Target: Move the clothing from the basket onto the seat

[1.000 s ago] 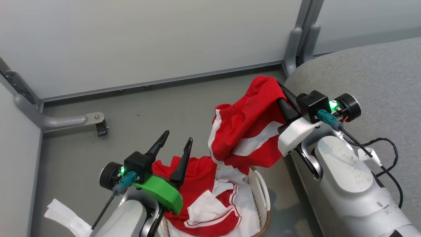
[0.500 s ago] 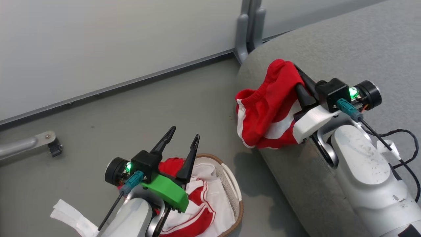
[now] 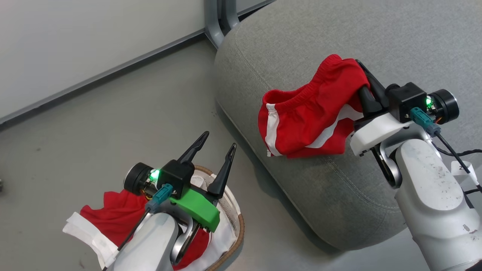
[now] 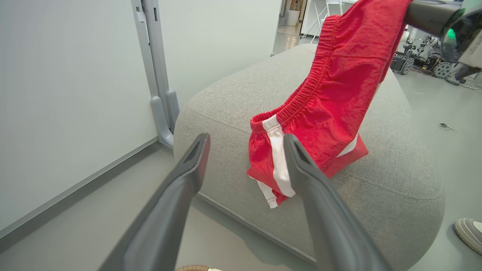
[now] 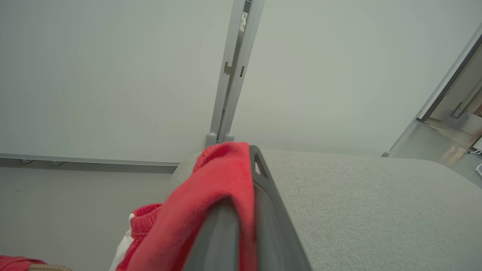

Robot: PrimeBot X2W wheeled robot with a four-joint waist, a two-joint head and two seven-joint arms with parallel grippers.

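A pair of red shorts with white stripes (image 3: 308, 116), part of the clothing, hangs from my right gripper (image 3: 359, 69), which is shut on the cloth below its waistband. The shorts are over the grey seat (image 3: 339, 37), and their lower hem touches the cushion near its front edge (image 4: 331, 98). More red clothing (image 3: 113, 218) lies in the basket (image 3: 239, 226) on the floor at the lower left. My left gripper (image 3: 220, 139) stands open and holds nothing above the basket's far rim. The right wrist view shows red cloth (image 5: 211, 195) pinched between my right gripper's (image 5: 250, 150) fingers.
A grey partition post (image 3: 220, 19) stands at the seat's far corner, with pale wall panels behind. A white strip (image 3: 90, 237) hangs from my left arm. A person's shoe (image 4: 469, 231) is on the floor beyond the seat's end.
The head camera has swung right. My right gripper has carried the red shorts from above the basket to over the seat. The left gripper stays open over the basket.
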